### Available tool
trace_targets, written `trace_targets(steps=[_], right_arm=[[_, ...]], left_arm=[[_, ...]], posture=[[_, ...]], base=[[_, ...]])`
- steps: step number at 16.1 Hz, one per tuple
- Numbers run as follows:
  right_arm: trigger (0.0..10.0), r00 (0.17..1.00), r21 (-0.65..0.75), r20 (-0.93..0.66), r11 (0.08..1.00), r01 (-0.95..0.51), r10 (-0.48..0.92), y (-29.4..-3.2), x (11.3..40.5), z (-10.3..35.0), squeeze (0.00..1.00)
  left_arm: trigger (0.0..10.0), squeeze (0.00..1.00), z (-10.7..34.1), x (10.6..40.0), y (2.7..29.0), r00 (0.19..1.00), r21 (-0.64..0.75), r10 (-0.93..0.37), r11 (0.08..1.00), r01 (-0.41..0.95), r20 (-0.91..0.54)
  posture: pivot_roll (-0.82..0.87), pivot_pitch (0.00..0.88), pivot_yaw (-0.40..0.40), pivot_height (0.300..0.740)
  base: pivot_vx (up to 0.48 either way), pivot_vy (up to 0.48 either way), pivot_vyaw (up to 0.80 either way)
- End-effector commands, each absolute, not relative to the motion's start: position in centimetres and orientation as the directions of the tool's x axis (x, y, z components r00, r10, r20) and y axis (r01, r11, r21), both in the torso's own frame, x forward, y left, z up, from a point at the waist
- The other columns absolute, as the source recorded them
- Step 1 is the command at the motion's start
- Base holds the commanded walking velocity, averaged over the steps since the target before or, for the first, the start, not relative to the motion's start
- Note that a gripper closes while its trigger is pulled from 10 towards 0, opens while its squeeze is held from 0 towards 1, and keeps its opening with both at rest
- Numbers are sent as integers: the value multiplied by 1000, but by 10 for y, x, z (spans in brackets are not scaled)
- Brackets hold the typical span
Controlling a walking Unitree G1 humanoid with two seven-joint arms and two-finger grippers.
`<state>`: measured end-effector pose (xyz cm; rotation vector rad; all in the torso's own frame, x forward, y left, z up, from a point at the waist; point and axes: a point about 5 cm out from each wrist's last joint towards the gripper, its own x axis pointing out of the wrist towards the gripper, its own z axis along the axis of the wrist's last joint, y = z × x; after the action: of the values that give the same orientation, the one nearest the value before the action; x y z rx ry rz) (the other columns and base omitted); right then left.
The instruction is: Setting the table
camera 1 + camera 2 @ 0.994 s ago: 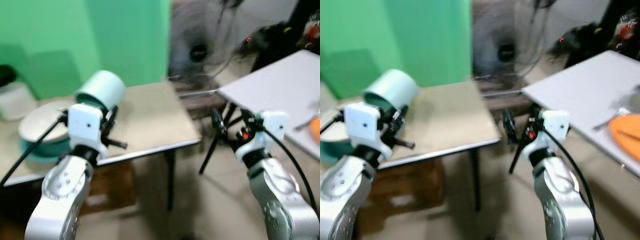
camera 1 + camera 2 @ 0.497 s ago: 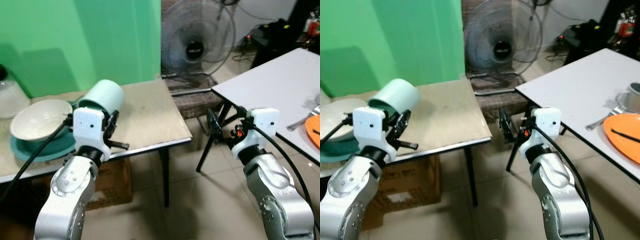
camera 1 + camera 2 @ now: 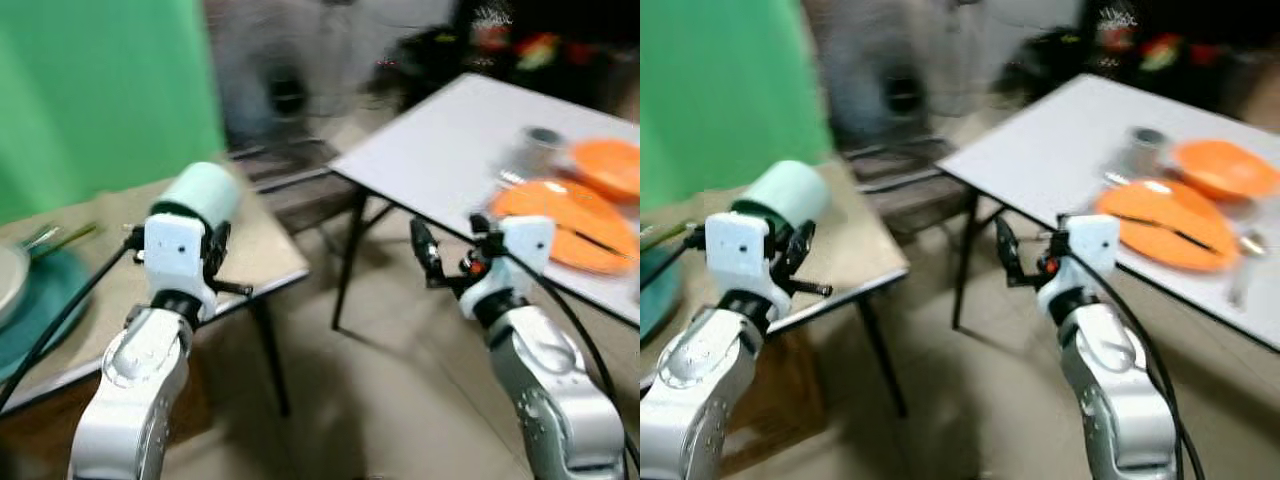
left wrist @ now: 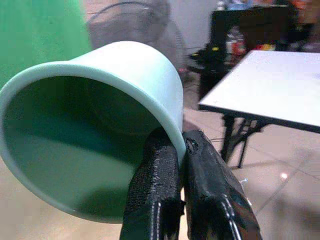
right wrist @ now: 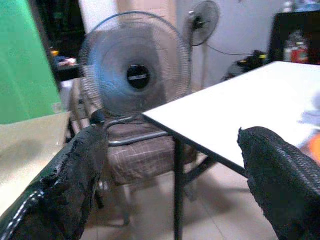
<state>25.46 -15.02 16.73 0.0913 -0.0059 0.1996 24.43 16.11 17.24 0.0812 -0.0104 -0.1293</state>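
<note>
My left gripper is shut on the rim of a pale green cup, held tilted in the air above the beige table. One finger sits inside the rim and the other outside. My right gripper is open and holds nothing, raised in front of the white table. On that white table lie an orange plate with dark chopsticks, an orange bowl and a metal cup.
A teal plate with a pale bowl and chopsticks sits at the beige table's left end. A standing fan and a padded chair fill the gap between the two tables. Tiled floor lies below.
The camera has swung to the right: the beige table slid left and the white table with orange dishes came into view. Both grippers have moved along with the camera, the cup still held.
</note>
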Motion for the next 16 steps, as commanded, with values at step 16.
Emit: trace_targets(steps=[16], right_arm=[[10000, 982, 73, -2, 980, -188, 189, -154, 263, 168, 0]], left_arm=[[10000, 0, 171, 243, 157, 988, 73, -154, 986, 152, 30]], posture=[[-47, 0, -3, 740]], base=[[0, 0, -800]])
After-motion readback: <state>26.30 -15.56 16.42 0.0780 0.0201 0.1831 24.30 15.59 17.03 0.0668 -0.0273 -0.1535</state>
